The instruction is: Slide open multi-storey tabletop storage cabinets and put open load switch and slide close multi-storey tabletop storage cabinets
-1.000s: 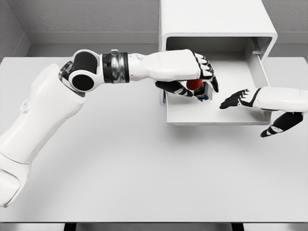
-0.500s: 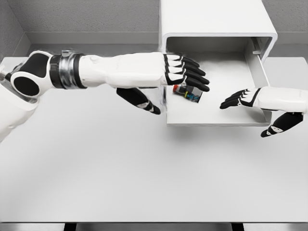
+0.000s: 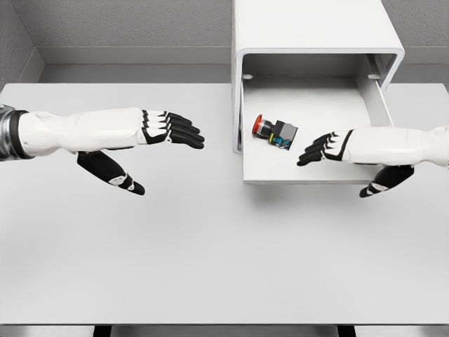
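One load switch (image 3: pixel 275 132) lies in one open drawer (image 3: pixel 316 172). Two hands: left hand (image 3: pixel 165 130) and right hand (image 3: pixel 330 147), both spread, empty.

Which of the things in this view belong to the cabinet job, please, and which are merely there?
Part of the job:
- storage cabinet, its drawer pulled open
- load switch with red button, lying in the drawer
- left hand, open, over the table
- right hand, open, over the drawer

Merely there:
- white table
- grey wall behind
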`<action>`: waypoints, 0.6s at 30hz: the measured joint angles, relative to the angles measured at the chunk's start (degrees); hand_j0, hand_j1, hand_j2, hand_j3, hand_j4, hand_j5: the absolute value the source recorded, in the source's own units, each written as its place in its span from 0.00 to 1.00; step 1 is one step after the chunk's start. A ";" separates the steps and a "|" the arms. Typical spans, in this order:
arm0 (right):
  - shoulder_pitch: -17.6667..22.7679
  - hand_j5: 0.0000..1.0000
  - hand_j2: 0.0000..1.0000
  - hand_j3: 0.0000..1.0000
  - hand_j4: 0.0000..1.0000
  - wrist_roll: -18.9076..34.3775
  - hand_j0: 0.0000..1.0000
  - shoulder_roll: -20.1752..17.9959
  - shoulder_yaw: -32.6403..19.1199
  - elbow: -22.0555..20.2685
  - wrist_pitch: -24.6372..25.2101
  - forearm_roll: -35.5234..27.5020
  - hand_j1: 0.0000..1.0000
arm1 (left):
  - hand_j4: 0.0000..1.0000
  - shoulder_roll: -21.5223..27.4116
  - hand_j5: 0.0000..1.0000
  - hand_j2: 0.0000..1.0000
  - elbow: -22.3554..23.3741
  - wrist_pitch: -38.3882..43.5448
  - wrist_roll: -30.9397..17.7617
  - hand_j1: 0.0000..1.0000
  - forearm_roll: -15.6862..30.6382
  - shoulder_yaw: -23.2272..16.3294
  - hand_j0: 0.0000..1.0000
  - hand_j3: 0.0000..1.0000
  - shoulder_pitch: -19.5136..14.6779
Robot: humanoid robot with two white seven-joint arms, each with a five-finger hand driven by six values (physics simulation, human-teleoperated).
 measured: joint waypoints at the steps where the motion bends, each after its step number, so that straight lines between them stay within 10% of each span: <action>1: 0.00 1.00 1.00 1.00 1.00 0.02 1.00 0.24 -0.01 0.01 0.00 0.51 1.00 | 1.00 0.04 1.00 1.00 -0.01 0.00 0.00 1.00 0.03 0.00 1.00 1.00 -0.09; 18: -4.93 1.00 1.00 1.00 1.00 0.09 1.00 7.13 -1.15 6.55 -0.02 6.52 1.00 | 1.00 0.14 1.00 1.00 -0.07 0.01 0.00 1.00 0.04 0.00 1.00 1.00 0.09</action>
